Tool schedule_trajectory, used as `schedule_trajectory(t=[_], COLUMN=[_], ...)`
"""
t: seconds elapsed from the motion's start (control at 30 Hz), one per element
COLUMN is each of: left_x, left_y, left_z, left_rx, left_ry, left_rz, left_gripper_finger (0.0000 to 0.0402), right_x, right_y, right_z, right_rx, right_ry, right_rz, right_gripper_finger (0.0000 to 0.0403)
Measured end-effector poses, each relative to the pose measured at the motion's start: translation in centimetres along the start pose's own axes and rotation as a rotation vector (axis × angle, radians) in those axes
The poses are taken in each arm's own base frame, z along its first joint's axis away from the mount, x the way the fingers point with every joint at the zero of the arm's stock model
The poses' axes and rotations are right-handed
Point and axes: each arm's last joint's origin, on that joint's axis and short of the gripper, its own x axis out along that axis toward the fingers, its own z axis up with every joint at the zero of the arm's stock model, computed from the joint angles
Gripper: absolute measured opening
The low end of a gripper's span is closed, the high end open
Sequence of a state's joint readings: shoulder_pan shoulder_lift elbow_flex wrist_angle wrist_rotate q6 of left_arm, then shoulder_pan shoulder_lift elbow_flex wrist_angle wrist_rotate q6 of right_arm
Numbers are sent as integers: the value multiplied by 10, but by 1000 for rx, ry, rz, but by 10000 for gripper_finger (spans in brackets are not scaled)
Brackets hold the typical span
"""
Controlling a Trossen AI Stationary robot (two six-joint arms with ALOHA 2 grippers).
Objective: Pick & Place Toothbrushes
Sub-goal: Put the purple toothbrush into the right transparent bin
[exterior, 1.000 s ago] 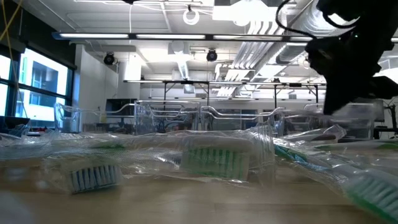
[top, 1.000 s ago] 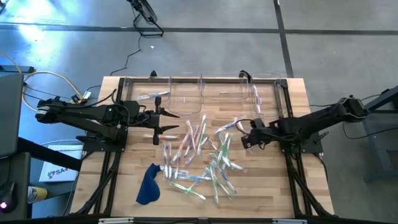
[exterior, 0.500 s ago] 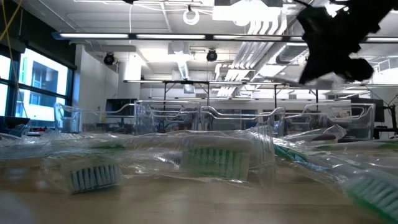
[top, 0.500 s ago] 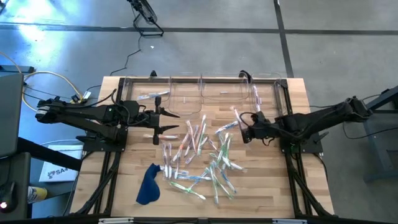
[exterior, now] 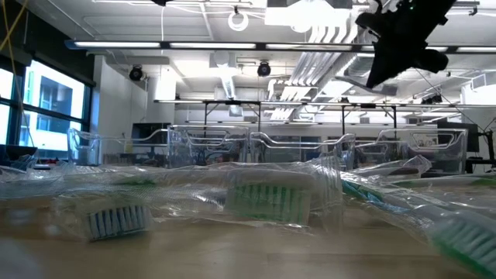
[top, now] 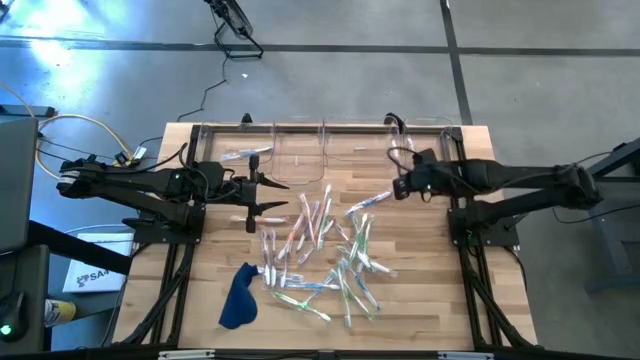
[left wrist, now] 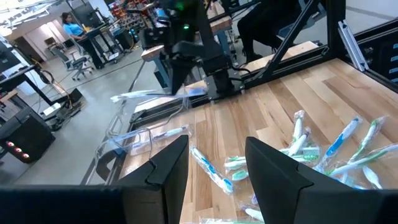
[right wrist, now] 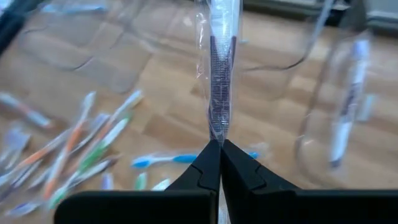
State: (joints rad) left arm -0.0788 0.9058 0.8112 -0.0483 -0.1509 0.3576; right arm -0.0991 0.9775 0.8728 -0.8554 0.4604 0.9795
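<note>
From above, my right gripper (top: 400, 186) hangs at about two o'clock on the table (top: 480, 300), just before the bins (top: 350, 150). My left gripper (top: 268, 195) waits at nine o'clock, fingers apart and empty. The toothbrushes (top: 320, 250) lie heaped from the centre toward five o'clock, the cloth (top: 238, 296) at seven.

Low down, wrapped brush heads (exterior: 271, 200) fill the foreground; my right arm is the dark shape at one o'clock.

My left wrist sees open fingers (left wrist: 171, 168) over scattered brushes.

My right wrist shows its fingers (right wrist: 211, 165) pinched together on one wrapped toothbrush (right wrist: 219, 81).
</note>
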Motion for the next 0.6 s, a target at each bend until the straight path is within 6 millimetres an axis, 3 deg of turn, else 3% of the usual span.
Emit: schedule_trajectory(t=[0.6], left_x=[0], left_y=[0], left_z=[0], left_rx=[0], left_ry=[-1], left_rz=[1], left_gripper_finger=[154], right_x=[30], right_y=[-60], right_z=[49], right_rx=[111], right_ry=[54], right_rz=[-229], right_gripper_finger=[2])
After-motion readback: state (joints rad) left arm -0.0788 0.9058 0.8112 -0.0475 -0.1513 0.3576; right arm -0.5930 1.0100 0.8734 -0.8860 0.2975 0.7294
